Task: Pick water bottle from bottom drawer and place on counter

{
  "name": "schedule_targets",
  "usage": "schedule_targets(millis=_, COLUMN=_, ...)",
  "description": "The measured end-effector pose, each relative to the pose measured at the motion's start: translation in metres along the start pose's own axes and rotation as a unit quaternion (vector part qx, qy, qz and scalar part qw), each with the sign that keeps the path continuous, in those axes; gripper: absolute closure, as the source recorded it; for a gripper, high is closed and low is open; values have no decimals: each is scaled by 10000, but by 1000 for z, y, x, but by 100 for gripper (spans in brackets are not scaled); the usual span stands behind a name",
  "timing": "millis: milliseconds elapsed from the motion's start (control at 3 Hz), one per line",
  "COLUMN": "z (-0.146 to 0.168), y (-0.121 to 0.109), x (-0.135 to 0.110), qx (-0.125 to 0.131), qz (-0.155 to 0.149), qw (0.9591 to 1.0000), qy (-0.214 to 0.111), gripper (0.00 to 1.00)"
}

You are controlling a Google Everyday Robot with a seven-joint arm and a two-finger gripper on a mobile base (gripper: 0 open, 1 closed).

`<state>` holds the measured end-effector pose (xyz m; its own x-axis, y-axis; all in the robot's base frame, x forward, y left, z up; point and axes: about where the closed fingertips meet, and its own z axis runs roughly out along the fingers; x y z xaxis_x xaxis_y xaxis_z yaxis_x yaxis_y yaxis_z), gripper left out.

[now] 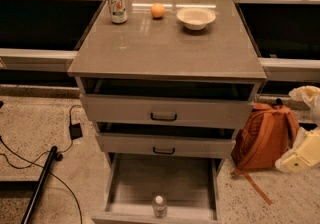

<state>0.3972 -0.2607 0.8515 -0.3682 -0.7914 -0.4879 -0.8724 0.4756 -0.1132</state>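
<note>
The water bottle (159, 206) stands upright near the front wall of the open bottom drawer (165, 178), its white cap facing up. The counter (167, 48) is the grey-brown top slab above the drawers. My gripper (296, 159) shows as a cream-coloured part at the right edge of the camera view, low beside the cabinet and in front of an orange backpack. It is well to the right of the drawer and apart from the bottle.
On the counter's far side stand a green-and-white soda can (117, 5), an orange (158, 10) and a white bowl (196, 18). The two upper drawers (165, 113) are slightly open. An orange backpack (265, 135) leans right of the cabinet. Cables and a dark pole (42, 178) lie left.
</note>
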Motion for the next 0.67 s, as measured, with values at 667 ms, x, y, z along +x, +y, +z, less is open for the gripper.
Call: schedule_targets(millis=667, z=24, y=2, x=1, qx=-204, qz=-118, qw=9992, qy=-327, gripper=0)
